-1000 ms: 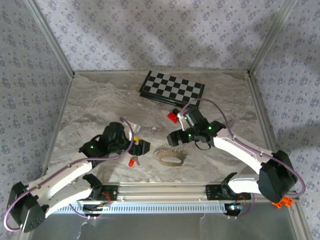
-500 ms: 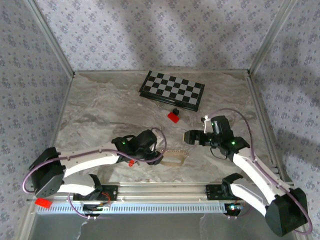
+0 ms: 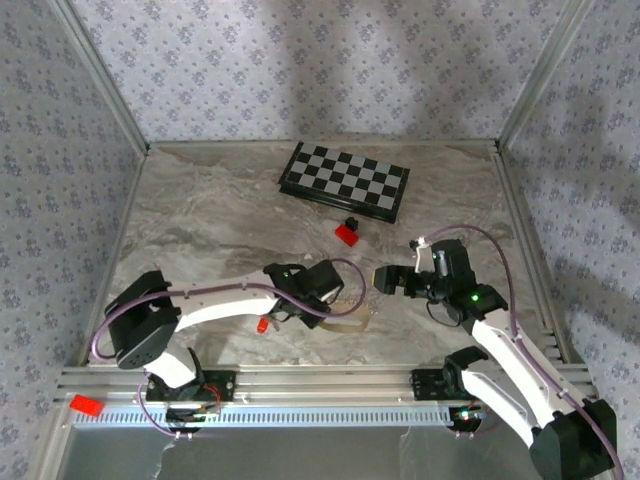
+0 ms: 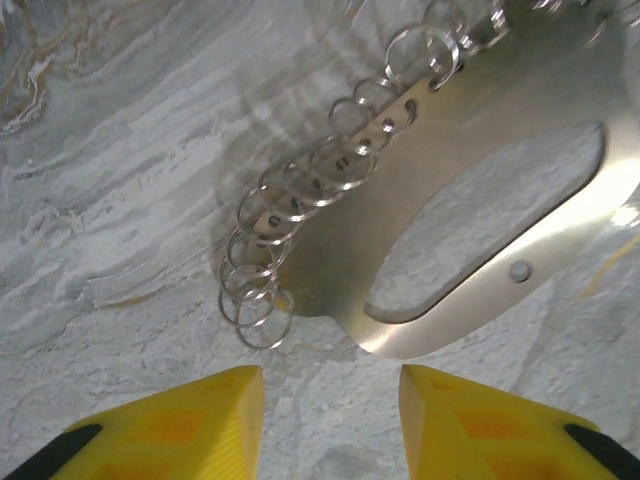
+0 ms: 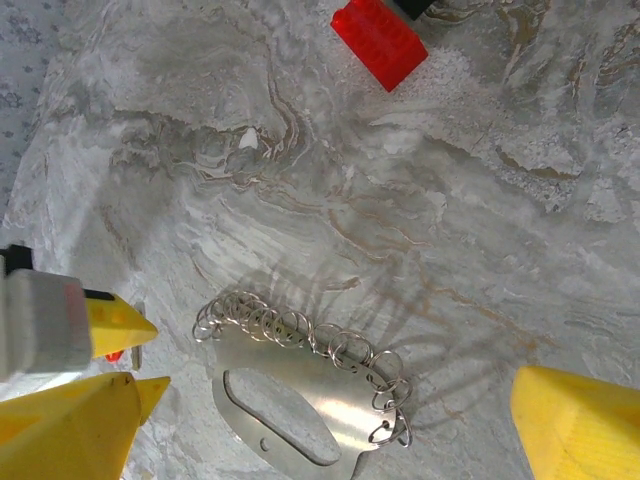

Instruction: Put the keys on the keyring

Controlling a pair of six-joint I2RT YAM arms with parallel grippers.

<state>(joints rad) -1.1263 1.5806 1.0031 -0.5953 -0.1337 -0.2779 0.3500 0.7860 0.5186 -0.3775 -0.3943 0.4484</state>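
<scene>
The keyring (image 3: pixel 358 320) is a shiny metal plate with several wire rings along one edge, lying flat on the marble near the front. In the left wrist view the keyring (image 4: pixel 440 150) lies just ahead of my left gripper (image 4: pixel 330 420), whose yellow fingers stand apart with bare marble between them. My left gripper (image 3: pixel 313 307) hangs over the plate's left end. One small red-orange key (image 3: pixel 262 325) lies to the left, beside the left forearm. My right gripper (image 3: pixel 385 278) is wide open, above and right of the keyring (image 5: pixel 340 400), holding nothing.
A red block with a black piece (image 3: pixel 347 232) lies behind the keyring, and a folded chessboard (image 3: pixel 345 180) sits at the back. Metal frame rails (image 3: pixel 320 380) run along the front, with patterned walls on the other sides.
My left arm has swung right from the key to the keyring, and its jaws have narrowed. My right gripper has drawn back to the right, still wide open.
</scene>
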